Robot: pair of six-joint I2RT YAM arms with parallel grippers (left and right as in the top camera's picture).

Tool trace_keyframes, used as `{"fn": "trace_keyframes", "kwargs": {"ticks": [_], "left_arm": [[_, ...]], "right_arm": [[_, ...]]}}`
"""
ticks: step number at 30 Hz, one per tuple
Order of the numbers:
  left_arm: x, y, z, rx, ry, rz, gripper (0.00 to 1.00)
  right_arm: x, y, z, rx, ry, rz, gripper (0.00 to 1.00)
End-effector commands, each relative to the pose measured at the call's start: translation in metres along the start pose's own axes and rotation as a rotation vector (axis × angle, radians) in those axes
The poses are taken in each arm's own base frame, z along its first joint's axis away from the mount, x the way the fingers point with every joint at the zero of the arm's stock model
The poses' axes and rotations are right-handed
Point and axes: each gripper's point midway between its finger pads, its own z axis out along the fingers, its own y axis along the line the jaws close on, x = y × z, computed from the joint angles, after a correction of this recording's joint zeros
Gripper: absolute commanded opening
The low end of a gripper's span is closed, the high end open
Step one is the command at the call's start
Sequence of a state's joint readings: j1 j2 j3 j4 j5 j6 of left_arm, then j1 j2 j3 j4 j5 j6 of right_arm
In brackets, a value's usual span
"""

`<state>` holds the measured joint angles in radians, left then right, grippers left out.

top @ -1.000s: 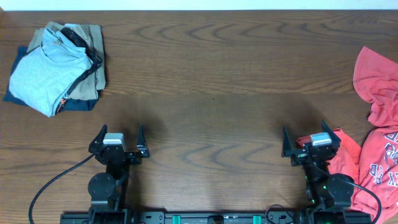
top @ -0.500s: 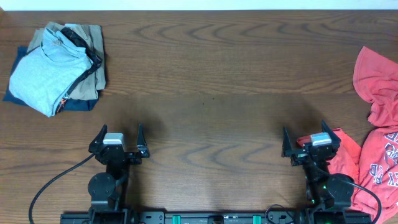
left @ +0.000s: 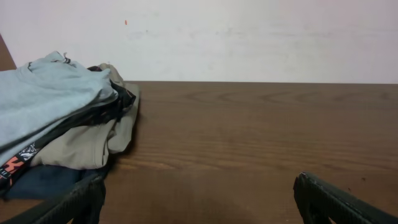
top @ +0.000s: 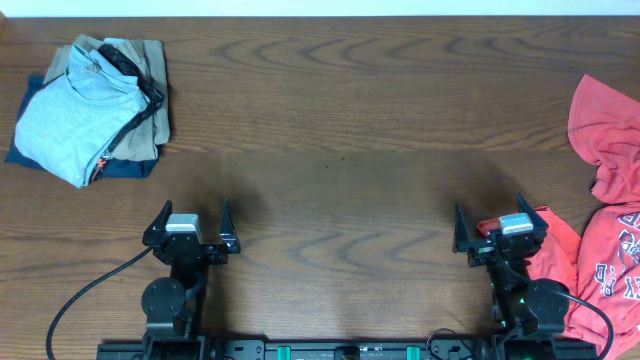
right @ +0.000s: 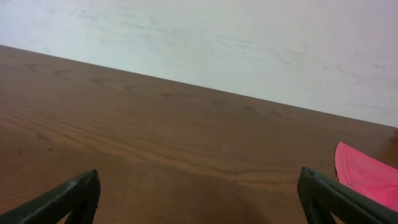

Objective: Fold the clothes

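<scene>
A pile of unfolded red clothes [top: 605, 215] lies at the table's right edge; its edge shows in the right wrist view [right: 367, 174]. A stack of folded clothes [top: 90, 110], light blue on top over tan and navy, sits at the far left and shows in the left wrist view [left: 59, 124]. My left gripper [top: 190, 222] is open and empty near the front edge, left of centre [left: 199, 199]. My right gripper [top: 498, 224] is open and empty near the front edge, just left of the red pile [right: 199, 193].
The dark wooden table [top: 340, 150] spans the view, with a white wall behind its far edge [right: 217, 43]. Black cables [top: 80, 300] curve from the grippers back to the front edge.
</scene>
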<state>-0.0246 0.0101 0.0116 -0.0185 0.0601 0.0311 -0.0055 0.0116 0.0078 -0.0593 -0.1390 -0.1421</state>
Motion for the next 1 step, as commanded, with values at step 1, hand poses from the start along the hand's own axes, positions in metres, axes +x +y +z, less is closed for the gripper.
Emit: {"fn": "trace_keyframes", "kwargs": {"ticks": [1], "left_arm": [[0.0136,-0.0003,0.0,0.002,0.047,0.014,0.98]], "right_arm": [[0.0002,0.0025,-0.0001,-0.012,-0.002,0.01,0.99]]}}
